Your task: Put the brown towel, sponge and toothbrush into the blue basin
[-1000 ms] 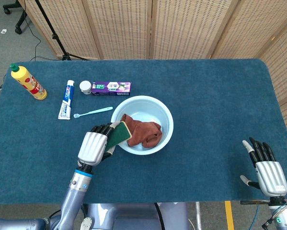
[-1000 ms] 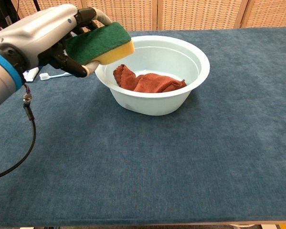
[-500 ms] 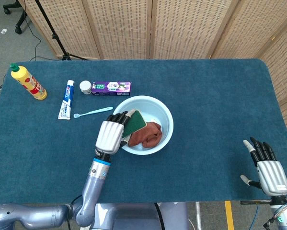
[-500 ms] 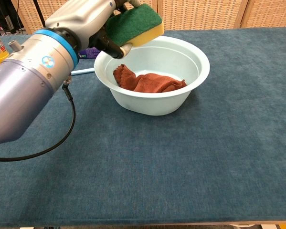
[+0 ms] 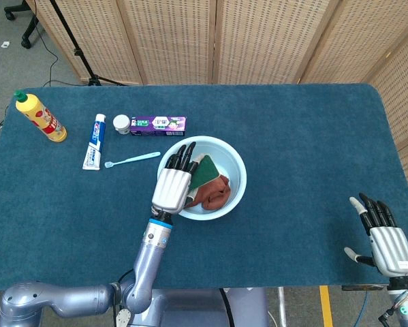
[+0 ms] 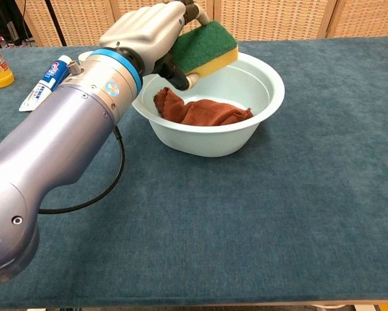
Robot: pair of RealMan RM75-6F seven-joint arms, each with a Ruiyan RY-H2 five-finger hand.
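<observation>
**Operator:** Sponge point(image 6: 205, 46), green scouring face up and yellow foam beneath, is grasped in my left hand point(image 5: 172, 185) and sits above the blue basin point(image 6: 262, 113), over its middle. It is tilted, and in the chest view it is clear of the basin's floor.

**Observer:** And the brown towel?

**Operator:** I see the brown towel point(image 6: 200, 111) crumpled on the basin's floor, below and just beside the sponge. From the head view, my left hand overlaps the basin's left rim, with its fingers point(image 5: 184, 156) reaching inward.

**Observer:** Where is the toothbrush?

**Operator:** The toothbrush point(image 5: 132, 159), pale blue, lies flat on the bench point(image 5: 292, 136) just left of the basin, apart from it. Its brush head points toward the white toothpaste tube point(image 5: 94, 141), which lies close by.

**Observer:** What else stands on the bench?

**Operator:** Behind the basin I note a purple toothpaste box point(image 5: 157, 124) with a small white jar point(image 5: 122, 123) at its left end. A yellow bottle point(image 5: 41, 116) with a green cap stands at the far left corner.

**Observer:** And your right hand?

**Operator:** My right hand point(image 5: 387, 240) hovers above the near-right edge of the bench, well apart from the basin, fingers extended and spread, grasping nothing.
</observation>
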